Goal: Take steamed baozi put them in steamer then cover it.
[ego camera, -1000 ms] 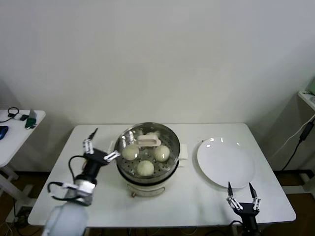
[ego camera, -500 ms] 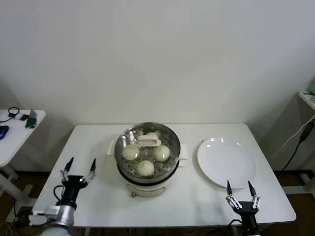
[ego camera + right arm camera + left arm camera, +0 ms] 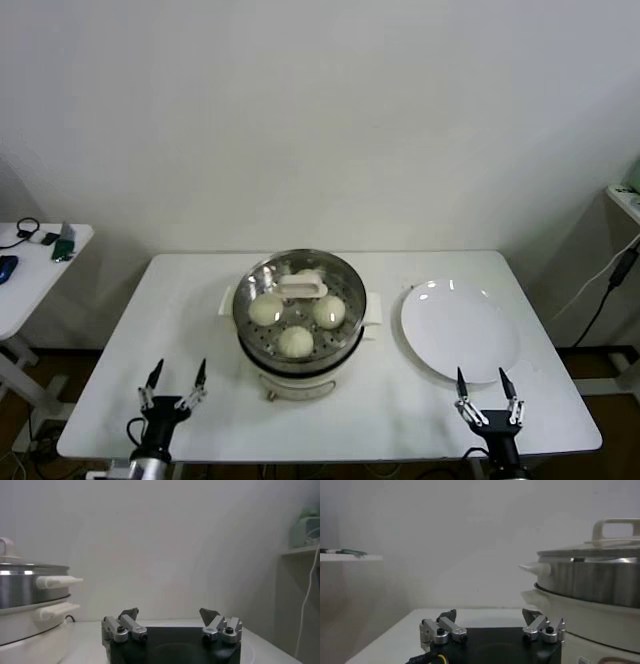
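The steamer (image 3: 256, 346) stands mid-table with a glass lid (image 3: 340, 282) resting on it, white handle (image 3: 301, 288) on top. Several cream-white baozi (image 3: 266, 309) show through the glass inside the steel basket. My left gripper (image 3: 175, 386) hovers open and empty at the table's front-left edge, well clear of the pot. My right gripper (image 3: 486, 396) is open and empty at the front right, just in front of the plate. In the left wrist view my left gripper (image 3: 491, 616) points past the steamer (image 3: 600, 582). The right wrist view has my right gripper (image 3: 170, 614) and the steamer (image 3: 22, 587).
A bare white plate (image 3: 458, 330) lies to the right of the steamer. A small side table (image 3: 30, 262) with small items stands off to the left. A shelf (image 3: 626, 197) and a hanging cable (image 3: 600, 292) are at the far right.
My left arm has pulled back from beside the steamer down to the table's front-left edge, gripper staying open. The right gripper has barely moved.
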You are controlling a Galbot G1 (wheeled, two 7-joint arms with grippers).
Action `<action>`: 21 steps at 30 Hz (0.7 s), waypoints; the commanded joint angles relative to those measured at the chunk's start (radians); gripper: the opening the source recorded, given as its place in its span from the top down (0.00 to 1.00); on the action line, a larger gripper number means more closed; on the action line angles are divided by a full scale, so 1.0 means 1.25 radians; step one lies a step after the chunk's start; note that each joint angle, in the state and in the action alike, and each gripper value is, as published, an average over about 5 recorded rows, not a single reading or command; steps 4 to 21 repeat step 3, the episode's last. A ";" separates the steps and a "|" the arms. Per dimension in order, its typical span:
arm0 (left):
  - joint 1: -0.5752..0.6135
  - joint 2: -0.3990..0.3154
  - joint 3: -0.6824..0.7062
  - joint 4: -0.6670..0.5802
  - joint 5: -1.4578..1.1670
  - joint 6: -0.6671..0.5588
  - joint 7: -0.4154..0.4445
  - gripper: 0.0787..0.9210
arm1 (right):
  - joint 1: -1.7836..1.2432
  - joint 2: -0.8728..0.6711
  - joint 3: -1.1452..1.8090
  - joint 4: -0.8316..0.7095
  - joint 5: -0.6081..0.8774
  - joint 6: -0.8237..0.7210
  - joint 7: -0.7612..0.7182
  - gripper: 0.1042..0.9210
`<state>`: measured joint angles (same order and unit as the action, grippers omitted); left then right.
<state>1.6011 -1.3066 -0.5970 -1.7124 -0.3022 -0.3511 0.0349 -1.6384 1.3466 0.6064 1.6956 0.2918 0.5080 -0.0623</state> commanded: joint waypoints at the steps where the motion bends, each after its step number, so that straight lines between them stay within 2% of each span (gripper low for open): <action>1: 0.011 -0.009 0.012 0.030 -0.011 -0.039 0.002 0.12 | -0.001 0.002 -0.001 0.001 0.001 -0.002 -0.005 0.12; 21: 0.011 -0.009 0.012 0.029 -0.011 -0.038 0.003 0.12 | -0.001 0.003 -0.001 0.001 0.001 -0.002 -0.005 0.12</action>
